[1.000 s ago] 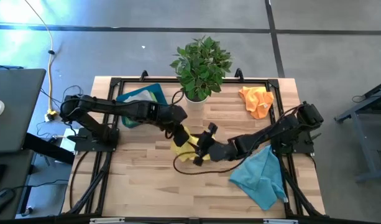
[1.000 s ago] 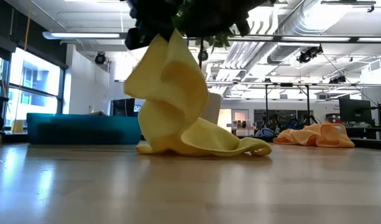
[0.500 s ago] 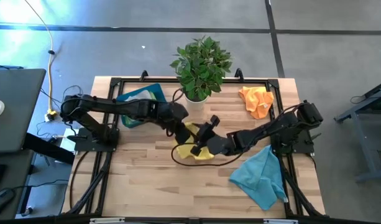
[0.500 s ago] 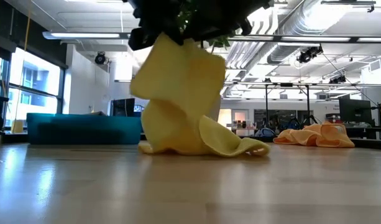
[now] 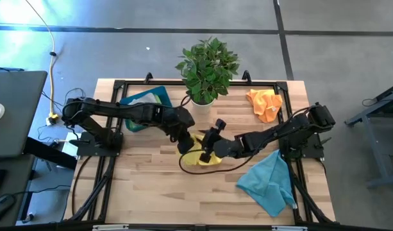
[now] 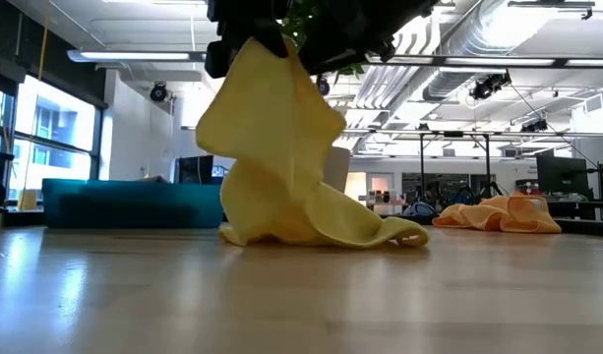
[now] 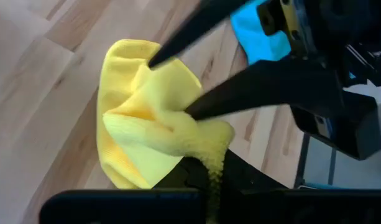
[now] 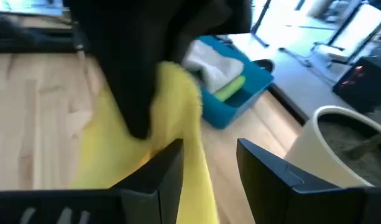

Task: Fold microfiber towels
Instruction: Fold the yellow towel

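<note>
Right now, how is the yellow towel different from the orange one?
The yellow towel is pinched by the left gripper and hangs partly lifted at the table's middle; the orange towel lies alone, untouched. The yellow one stands tall with only its lower part on the wood; the orange one sits in a low crumpled heap near the table's far right corner. Both are unfolded.

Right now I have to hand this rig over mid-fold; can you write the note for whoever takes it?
Left gripper: shut on the yellow towel, holding one edge up off the table while the rest trails on the wood.
Right gripper: open, right beside the same towel at mid-table, nothing clamped.
Orange towel: crumpled at the far right corner, untouched.
Teal-blue towel: loose at the near right, by the right arm's base.
Blue tray: far left, holds cloths, one lime green.
Plant pot: far middle.
Done: the yellow towel is lifted.
Left: its fold, then the orange and teal-blue towels.
</note>
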`<state>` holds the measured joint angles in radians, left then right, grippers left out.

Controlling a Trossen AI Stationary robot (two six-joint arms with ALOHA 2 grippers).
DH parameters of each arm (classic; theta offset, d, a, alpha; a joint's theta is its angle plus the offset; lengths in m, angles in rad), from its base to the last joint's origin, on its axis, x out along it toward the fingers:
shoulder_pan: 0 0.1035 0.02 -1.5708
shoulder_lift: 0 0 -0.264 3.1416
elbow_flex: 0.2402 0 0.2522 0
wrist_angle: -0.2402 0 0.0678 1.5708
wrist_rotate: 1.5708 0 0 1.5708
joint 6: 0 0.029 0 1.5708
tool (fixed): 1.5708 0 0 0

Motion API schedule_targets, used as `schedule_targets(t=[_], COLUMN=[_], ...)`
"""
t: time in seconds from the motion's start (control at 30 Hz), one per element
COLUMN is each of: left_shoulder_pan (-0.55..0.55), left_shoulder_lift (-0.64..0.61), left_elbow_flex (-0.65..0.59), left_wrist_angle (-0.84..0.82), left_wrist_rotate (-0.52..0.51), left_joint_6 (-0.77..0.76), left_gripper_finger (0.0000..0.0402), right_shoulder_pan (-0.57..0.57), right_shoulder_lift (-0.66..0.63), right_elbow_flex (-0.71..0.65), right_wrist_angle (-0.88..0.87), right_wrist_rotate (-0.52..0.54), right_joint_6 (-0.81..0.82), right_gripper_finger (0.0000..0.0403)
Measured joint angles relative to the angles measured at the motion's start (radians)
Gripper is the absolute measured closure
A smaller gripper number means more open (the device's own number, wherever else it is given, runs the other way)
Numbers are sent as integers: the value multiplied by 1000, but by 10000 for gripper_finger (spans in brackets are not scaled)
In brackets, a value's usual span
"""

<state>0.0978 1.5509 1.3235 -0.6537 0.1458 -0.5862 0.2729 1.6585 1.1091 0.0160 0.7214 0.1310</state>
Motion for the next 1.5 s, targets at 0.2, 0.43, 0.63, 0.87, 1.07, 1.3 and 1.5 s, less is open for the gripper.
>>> schedule_targets(t=[0.2, 0.43, 0.63, 0.87, 1.07, 1.3, 1.5], left_shoulder_pan=[0, 2, 19, 35, 39, 46, 46], left_shoulder_lift=[0, 0, 0, 0, 0, 0, -1], left_elbow_flex=[0, 0, 0, 0, 0, 0, 0], left_wrist_angle=[-1, -1, -1, -17, -32, -32, -24], left_wrist_rotate=[-1, -14, -24, -27, -38, -76, -80], left_joint_6=[7, 14, -3, -4, -4, -13, -29], left_gripper_finger=[401, 401, 401, 401, 401, 401, 401], right_shoulder_pan=[1, 4, 9, 20, 22, 23, 24], right_shoulder_lift=[0, -60, -61, -62, -59, -56, -25], right_elbow_flex=[0, 17, 17, 16, 16, 16, 16], right_wrist_angle=[-20, -34, -38, -138, -82, -50, -32], right_wrist_rotate=[-5, -80, -123, -57, -108, -81, -37], right_joint_6=[-1, 11, 80, 91, 119, 140, 132], right_gripper_finger=[261, 261, 261, 261, 261, 261, 261])
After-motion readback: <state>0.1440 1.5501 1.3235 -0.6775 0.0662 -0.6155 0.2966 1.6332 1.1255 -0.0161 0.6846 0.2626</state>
